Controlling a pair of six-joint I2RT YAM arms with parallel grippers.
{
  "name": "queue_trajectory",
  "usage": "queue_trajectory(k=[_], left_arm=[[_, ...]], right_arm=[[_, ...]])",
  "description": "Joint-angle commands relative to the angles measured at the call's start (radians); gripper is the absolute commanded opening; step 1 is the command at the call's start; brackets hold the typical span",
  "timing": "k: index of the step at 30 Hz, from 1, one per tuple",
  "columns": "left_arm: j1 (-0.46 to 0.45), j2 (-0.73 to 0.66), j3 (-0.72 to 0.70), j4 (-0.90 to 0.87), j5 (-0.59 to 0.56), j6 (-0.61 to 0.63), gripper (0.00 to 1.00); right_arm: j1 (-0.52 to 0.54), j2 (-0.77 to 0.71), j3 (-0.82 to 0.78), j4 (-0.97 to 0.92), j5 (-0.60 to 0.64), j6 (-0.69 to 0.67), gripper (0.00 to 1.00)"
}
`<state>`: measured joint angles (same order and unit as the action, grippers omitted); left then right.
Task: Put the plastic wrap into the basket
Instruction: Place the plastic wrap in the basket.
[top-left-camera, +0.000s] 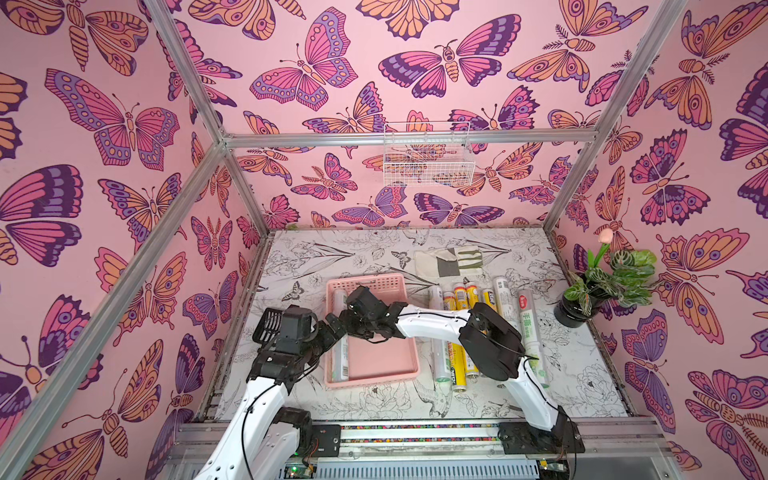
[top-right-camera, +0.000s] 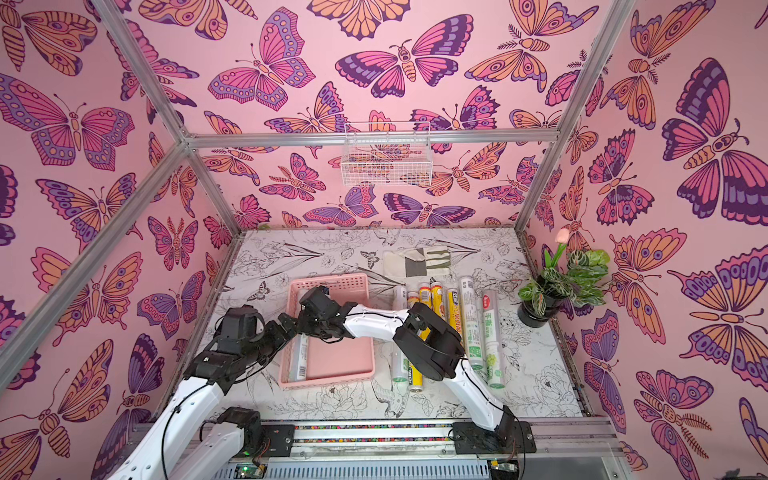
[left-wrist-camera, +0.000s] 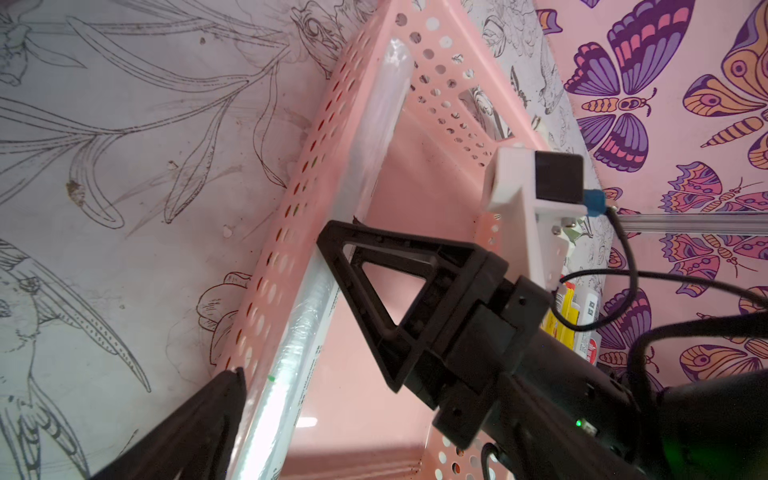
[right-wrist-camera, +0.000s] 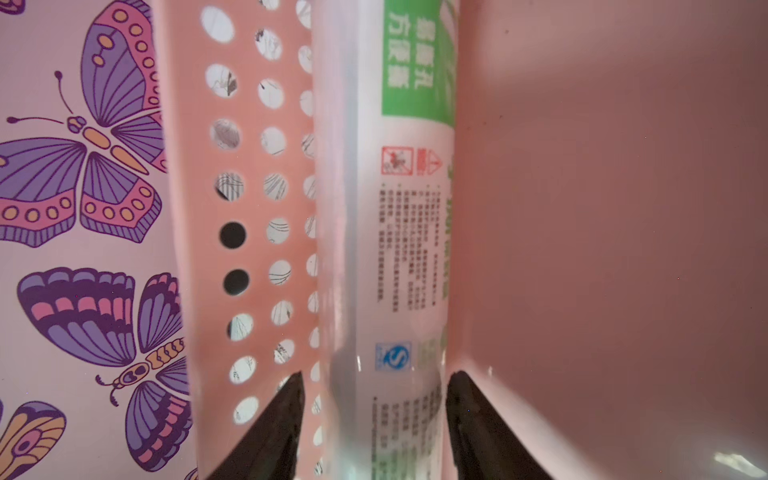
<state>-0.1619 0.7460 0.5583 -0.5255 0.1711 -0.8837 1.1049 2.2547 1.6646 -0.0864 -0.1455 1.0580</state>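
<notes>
The pink basket (top-left-camera: 374, 376) (top-right-camera: 328, 380) lies on the table, left of centre. One whitish plastic wrap roll (top-left-camera: 340, 361) (top-right-camera: 298, 361) with green print lies inside it along the left wall. My right gripper (top-left-camera: 348, 318) (right-wrist-camera: 374, 399) reaches across the basket and straddles this roll (right-wrist-camera: 395, 249), open, with a thin gap at each finger. My left gripper (top-left-camera: 332, 328) (top-right-camera: 291, 328) stands at the same wall; one finger (left-wrist-camera: 208, 424) is outside the perforated wall (left-wrist-camera: 286, 232), and the right arm hides the other. Several more rolls, yellow (top-left-camera: 461, 299) and whitish (top-left-camera: 528, 328), lie side by side to the right of the basket.
A potted plant (top-left-camera: 598, 286) stands at the right edge of the table. A folded cloth (top-left-camera: 449, 259) lies behind the rolls. A white wire basket (top-left-camera: 428, 158) hangs on the back wall. Butterfly-papered walls close in three sides.
</notes>
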Motion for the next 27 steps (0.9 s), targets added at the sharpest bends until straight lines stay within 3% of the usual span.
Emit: queue_trajectory(k=[1, 7, 13, 18, 24, 27], left_arm=[[0.004, -0.033, 0.034, -0.070, -0.062, 0.056, 1.00], [0.005, -0.077, 0.086, -0.083, -0.032, 0.113, 1.00], [-0.040, -0.012, 0.144, 0.036, 0.135, 0.193, 1.00], [-0.229, 0.156, 0.223, 0.112, 0.075, 0.222, 1.00], [-0.405, 0.408, 0.341, 0.193, 0.046, 0.224, 1.00], [-0.473, 0.514, 0.397, 0.217, 0.041, 0.233, 1.00]], right_arm=[[-0.008, -0.079, -0.014, 0.024, -0.026, -0.067, 0.60], [-0.025, -0.238, -0.156, -0.002, 0.066, -0.117, 0.59], [-0.069, -0.496, -0.344, -0.075, 0.255, -0.238, 0.53], [-0.174, -0.693, -0.494, -0.206, 0.376, -0.287, 0.48], [-0.318, -0.828, -0.619, -0.385, 0.370, -0.314, 0.43], [-0.336, -0.854, -0.666, -0.425, 0.377, -0.326, 0.43]])
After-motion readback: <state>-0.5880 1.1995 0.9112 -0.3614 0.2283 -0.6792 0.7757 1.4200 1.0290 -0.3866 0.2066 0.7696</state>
